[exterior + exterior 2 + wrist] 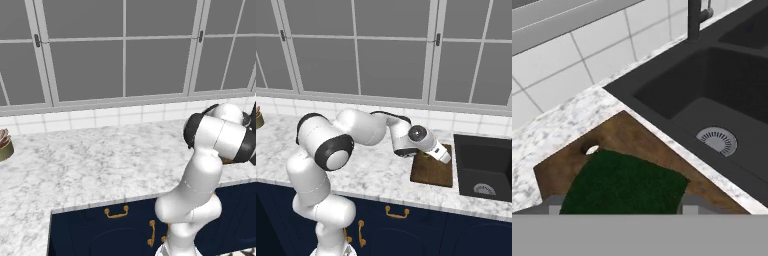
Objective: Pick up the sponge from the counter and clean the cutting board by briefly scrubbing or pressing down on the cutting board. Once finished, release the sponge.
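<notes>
Nearest in the hand view, the sponge (624, 184) shows its dark green top between the two finger tips, which stand at its left and right sides; whether the pads of the gripper (619, 207) touch it cannot be told. The sponge lies over the cutting board (642, 140), whose brown wood shows around it, with a small hole (591, 149) near the board's far corner.

From the right base view, the board (432, 169) lies on the counter (376, 175) just beside the black sink (483, 167), and the arm's hand hangs over the board's far edge, hiding the sponge. The hand view adds the sink's round drain (717, 140) and the dark tap (694, 20) rising at the back edge. In the left base view the arm's elbow blocks the board, and a small bowl (5, 145) stands at the counter's far left edge. Behind everything run white tiles (471, 122) and the windows (391, 50).
</notes>
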### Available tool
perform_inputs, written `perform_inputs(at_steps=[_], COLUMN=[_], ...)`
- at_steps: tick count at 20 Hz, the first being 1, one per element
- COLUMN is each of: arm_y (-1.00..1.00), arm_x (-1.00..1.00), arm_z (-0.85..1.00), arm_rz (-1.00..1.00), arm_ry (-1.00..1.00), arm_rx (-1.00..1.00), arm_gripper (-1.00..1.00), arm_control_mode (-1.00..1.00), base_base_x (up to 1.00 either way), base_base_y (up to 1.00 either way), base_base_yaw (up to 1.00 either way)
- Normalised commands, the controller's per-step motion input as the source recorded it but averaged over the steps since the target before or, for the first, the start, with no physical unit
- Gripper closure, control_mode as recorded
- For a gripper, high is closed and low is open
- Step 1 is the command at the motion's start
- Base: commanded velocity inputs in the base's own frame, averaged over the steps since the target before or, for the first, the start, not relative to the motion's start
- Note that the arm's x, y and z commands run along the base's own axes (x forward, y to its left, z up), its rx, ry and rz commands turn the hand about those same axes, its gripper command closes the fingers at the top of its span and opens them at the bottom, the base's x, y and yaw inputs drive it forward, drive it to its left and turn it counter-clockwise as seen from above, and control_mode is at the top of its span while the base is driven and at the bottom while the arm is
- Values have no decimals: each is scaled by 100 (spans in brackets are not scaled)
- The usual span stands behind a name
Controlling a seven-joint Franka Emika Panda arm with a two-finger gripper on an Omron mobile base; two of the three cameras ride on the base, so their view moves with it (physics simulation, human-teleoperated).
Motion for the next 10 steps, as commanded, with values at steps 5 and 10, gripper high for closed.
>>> perform_inputs(at_steps=[5, 10], arm_y=[-12, -3], arm_x=[48, 8], arm_z=[11, -26], arm_rz=[0, 0], arm_ry=[8, 3], arm_rx=[2, 0], arm_gripper=[100, 100], arm_control_mode=[-100, -100], base_base_x=[0, 0], base_base_y=[0, 0], base_base_yaw=[0, 0])
